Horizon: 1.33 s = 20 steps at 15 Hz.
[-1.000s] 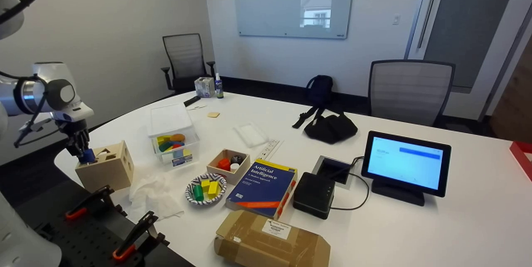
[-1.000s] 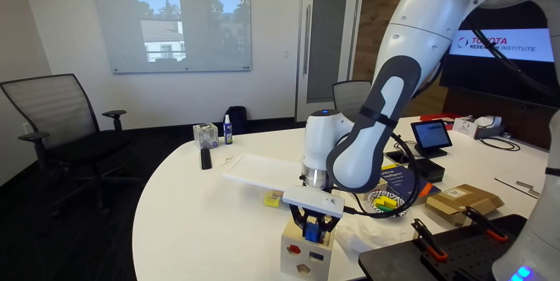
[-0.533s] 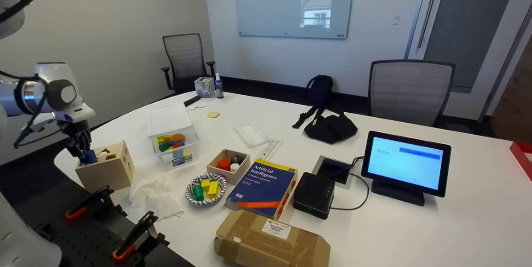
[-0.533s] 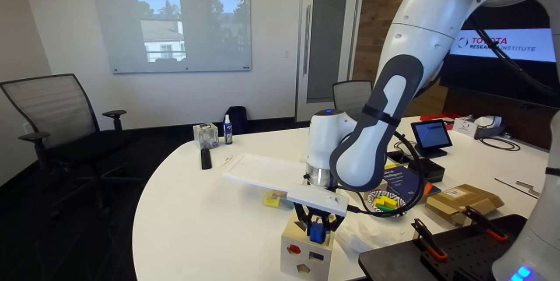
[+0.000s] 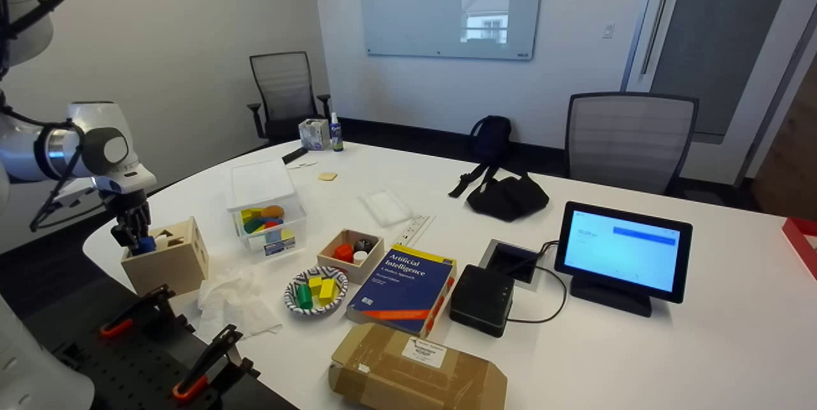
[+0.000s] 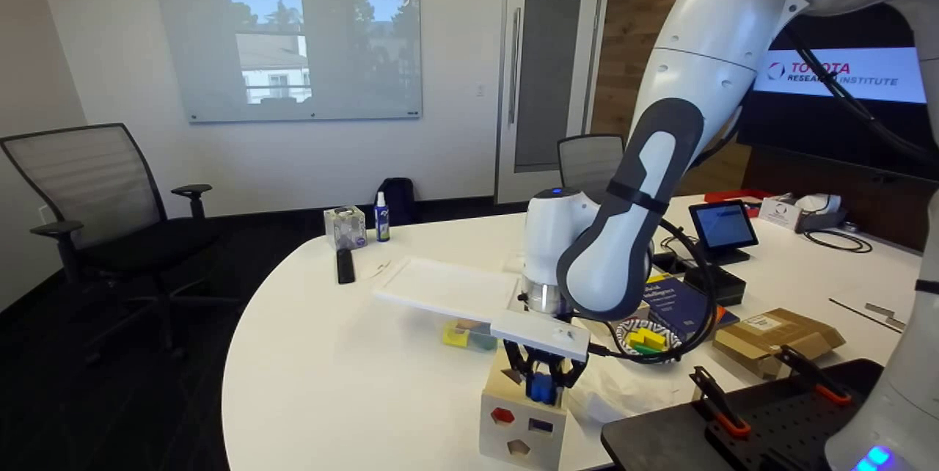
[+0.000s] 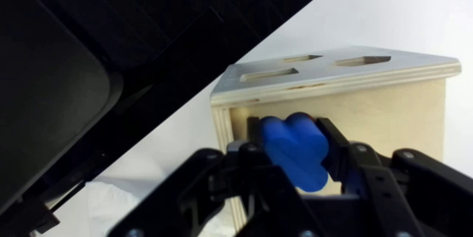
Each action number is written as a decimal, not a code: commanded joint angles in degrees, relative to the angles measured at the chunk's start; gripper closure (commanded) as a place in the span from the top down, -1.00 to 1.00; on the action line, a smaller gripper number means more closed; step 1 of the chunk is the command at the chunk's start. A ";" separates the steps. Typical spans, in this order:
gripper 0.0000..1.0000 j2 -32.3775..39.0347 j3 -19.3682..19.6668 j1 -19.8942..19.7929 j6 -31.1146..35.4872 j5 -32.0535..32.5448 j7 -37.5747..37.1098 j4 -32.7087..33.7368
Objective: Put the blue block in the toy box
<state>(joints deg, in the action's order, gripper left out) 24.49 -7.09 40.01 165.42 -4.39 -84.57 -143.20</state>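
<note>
End effector pinches the blue block at the top of the toy box, whose holed side lies at the block's twelve o'clock in the wrist view, a wall at nine; release likely hinges on depth past the rim, which is unclear.

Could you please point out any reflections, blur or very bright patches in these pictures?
In both exterior views, the wall board reflects a bright outdoor scene; in the wrist view, the gripper looks blurred, the toy box crisper, and the table very bright at upper right.
</note>
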 commanded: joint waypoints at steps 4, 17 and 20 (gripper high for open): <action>0.43 0.25 -0.45 -0.25 -0.80 -0.44 0.28 0.14; 1.00 -2.63 4.67 1.00 -8.35 5.61 -0.17 3.27; 1.00 -5.81 4.23 0.19 -15.78 8.65 -0.53 5.44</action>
<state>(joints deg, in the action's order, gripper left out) 23.15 -2.78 40.16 156.76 1.98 -84.57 -138.93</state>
